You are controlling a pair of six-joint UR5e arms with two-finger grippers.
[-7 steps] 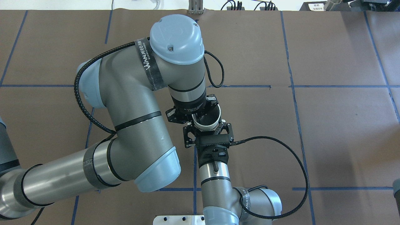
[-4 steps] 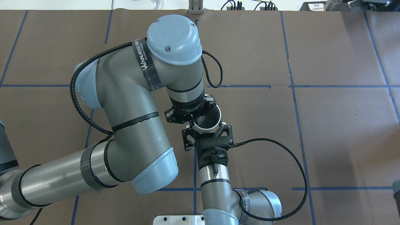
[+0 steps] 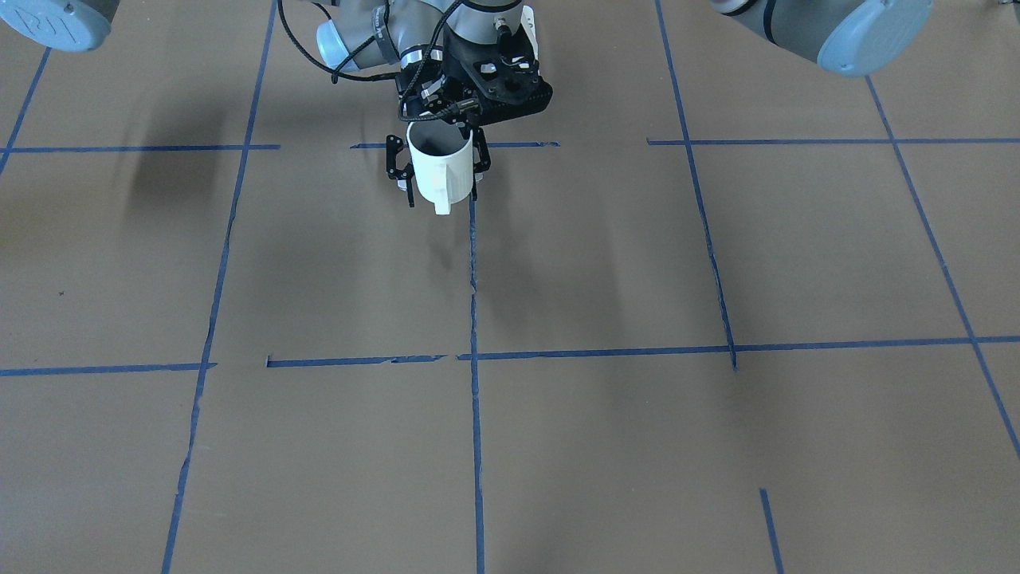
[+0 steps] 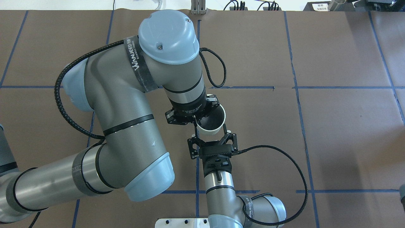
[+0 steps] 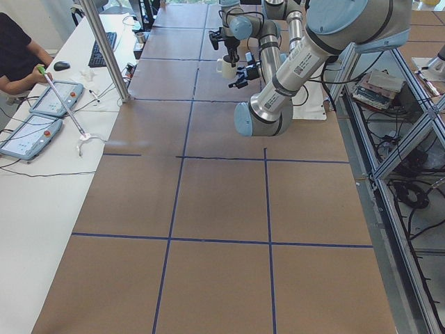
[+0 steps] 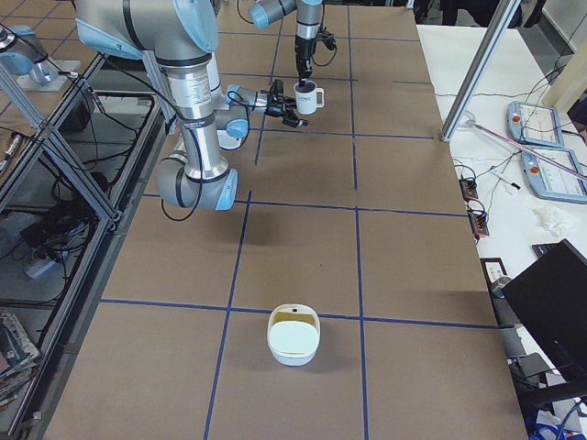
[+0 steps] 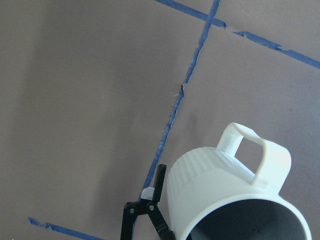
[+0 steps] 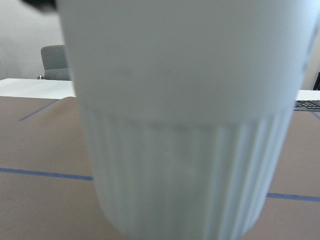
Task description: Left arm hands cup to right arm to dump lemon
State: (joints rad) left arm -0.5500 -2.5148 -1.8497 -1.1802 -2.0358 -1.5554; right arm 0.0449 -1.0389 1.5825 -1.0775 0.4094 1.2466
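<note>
Brown-papered table (image 4: pixel 341 142), white cup (image 4: pixel 211 122) aloft between two grippers.
Over the cup arches the left arm (image 4: pixel 126 104); the right arm (image 4: pixel 220 186) reaches level towards the cup from the robot's base. A white tub (image 6: pixel 293 335) sits on the table well apart from the cup. The cup hangs upright, clear of the table, its handle turned away from the right arm. The left gripper (image 4: pixel 195 121) pinches the cup's rim; the right gripper (image 4: pixel 211 135) is spread, fingers (image 3: pixel 396 163) flanking the cup's ribbed lower body, just beside it, contact unclear.
</note>
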